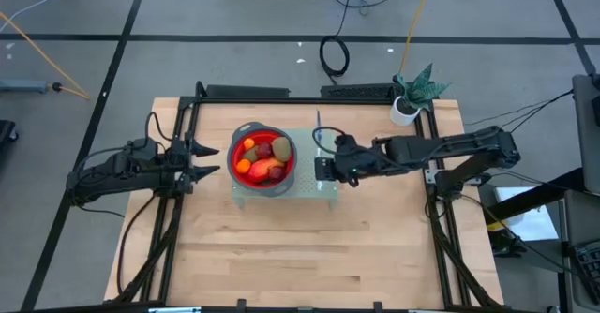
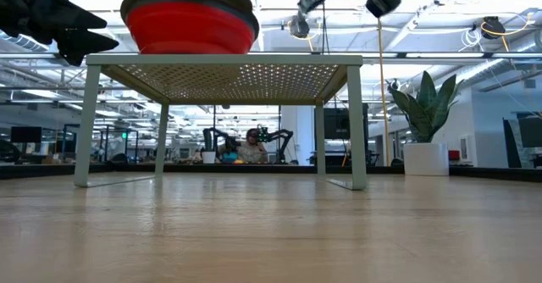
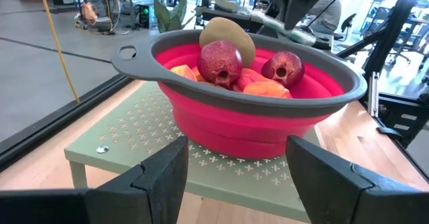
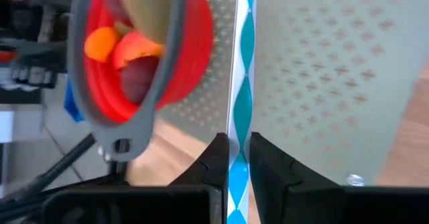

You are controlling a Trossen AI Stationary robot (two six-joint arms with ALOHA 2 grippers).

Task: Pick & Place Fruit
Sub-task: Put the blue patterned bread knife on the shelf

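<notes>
Several small toy fruits (image 1: 262, 156), dark red, orange and olive-brown, lie heaped in a red collapsible bowl (image 1: 284, 177) with a grey rim. The bowl stands on a pale green perforated stand (image 1: 314, 187) at mid-table. In the left wrist view two dark red fruits (image 3: 220, 62) and an olive-brown one (image 3: 233, 32) top the heap. My left gripper (image 1: 208, 160) (image 3: 234, 162) hangs open just left of the bowl, at stand height. My right gripper (image 1: 323, 154) (image 4: 236, 163) is right of the bowl over the stand, shut on a slim silver-and-blue knife (image 1: 317, 127). My right gripper pinches the knife's blue-patterned length (image 4: 238, 140) between its two fingers (image 4: 216, 162). The knife runs on ahead of the fingers over the stand's top, toward the table's far edge. It is lifted clear of the stand.
A potted plant (image 1: 411, 96) (image 2: 426, 118) stands at the table's far right corner. Black frame rails (image 1: 178, 210) run along the table's left and right sides. Bare wood (image 1: 300, 257) lies on the near side of the stand. A person (image 2: 250, 147) sits far behind the table.
</notes>
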